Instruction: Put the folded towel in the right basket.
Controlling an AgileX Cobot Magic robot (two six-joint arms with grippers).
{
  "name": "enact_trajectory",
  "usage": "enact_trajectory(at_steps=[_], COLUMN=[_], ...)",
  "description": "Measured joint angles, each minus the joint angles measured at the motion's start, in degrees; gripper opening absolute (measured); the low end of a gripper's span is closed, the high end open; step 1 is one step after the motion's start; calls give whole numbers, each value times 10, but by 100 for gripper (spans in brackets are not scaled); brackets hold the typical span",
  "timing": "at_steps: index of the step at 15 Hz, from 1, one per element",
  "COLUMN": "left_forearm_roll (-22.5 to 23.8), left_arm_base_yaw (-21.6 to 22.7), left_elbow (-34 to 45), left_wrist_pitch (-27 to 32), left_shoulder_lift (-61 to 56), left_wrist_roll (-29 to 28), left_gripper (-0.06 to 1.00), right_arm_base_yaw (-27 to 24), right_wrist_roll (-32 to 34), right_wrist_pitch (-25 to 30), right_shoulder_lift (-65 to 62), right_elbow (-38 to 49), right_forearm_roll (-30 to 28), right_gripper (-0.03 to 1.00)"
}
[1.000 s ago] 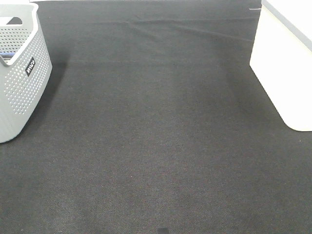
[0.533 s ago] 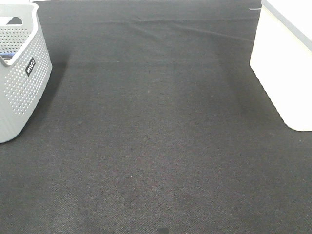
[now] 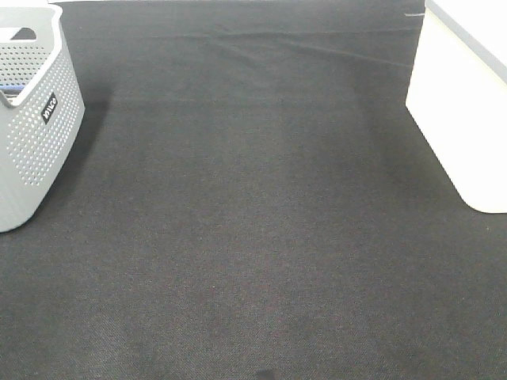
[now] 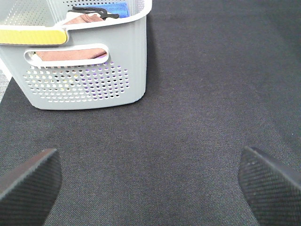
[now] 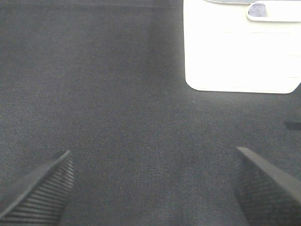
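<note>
The right basket [image 3: 463, 103] is white and stands at the right edge of the black cloth; it also shows in the right wrist view [image 5: 240, 52]. The left basket [image 3: 36, 119] is grey and perforated. In the left wrist view it [image 4: 131, 61] holds a folded pinkish-brown towel [image 4: 70, 55], seen through the handle hole and over the rim. My left gripper [image 4: 150, 183] is open and empty above the cloth, short of the grey basket. My right gripper [image 5: 150, 188] is open and empty above the cloth, short of the white basket. Neither gripper shows in the exterior view.
The grey basket also holds a blue cloth [image 4: 117, 9], a black item [image 4: 91, 12] and a yellow strip [image 4: 30, 36] at its rim. The black cloth [image 3: 253, 206] covers the table between the baskets, with a slight crease at the back [image 3: 238, 43].
</note>
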Motion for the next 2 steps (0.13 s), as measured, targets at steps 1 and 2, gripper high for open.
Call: enact_trajectory(at_steps=[1,2], left_forearm_roll=[0,0], left_arm_base_yaw=[0,0], left_elbow=[0,0], left_wrist_pitch=[0,0], left_shoulder_lift=[0,0], left_wrist_roll=[0,0], left_gripper=[97,97], right_arm_base_yaw=[0,0], right_wrist_roll=[0,0], right_wrist_pitch=[0,0], right_shoulder_lift=[0,0], right_elbow=[0,0], right_forearm_roll=[0,0], right_gripper=[85,85])
